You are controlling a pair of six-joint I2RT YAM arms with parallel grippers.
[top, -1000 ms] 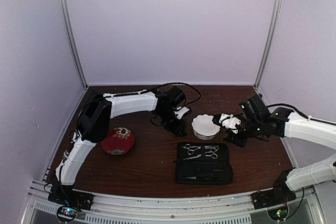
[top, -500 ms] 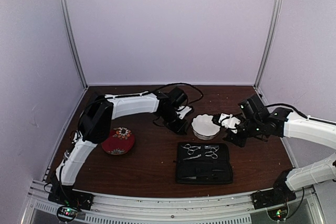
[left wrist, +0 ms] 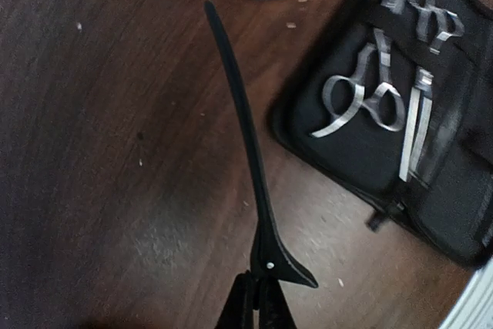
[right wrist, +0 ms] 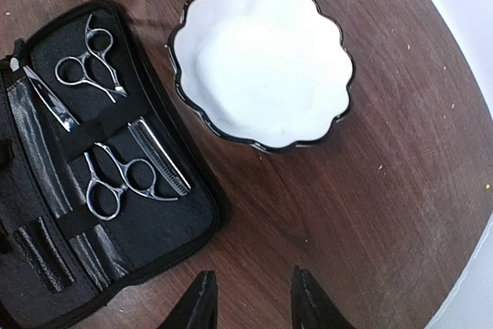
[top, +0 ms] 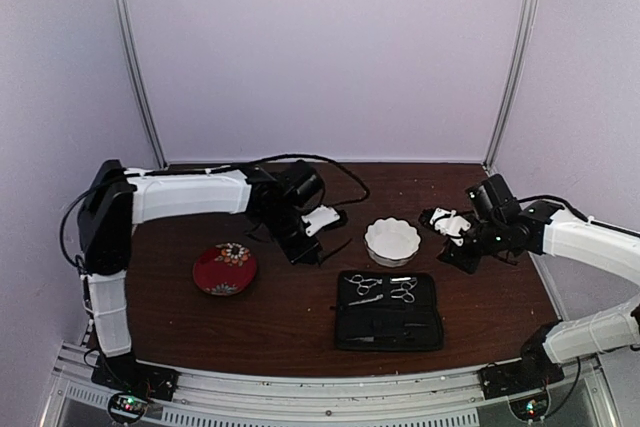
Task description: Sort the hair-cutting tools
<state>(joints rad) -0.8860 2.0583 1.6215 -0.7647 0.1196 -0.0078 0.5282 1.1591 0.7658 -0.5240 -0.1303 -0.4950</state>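
My left gripper is shut on the pivot end of a thin black clip, held above the wood table. In the top view the left gripper is left of the white bowl, with the clip pointing towards the bowl. Two silver scissors lie strapped in the open black case. They also show in the left wrist view. My right gripper is open and empty, above the table just right of the bowl. I cannot make out a second clip.
A red flowered plate lies on the table's left, left of my left gripper. The case also holds a slim silver tool. Metal frame posts and lilac walls close the back and sides.
My left arm has swung left and away from the white bowl, carrying the black clip. My right gripper has drawn back a little from the bowl towards the right.
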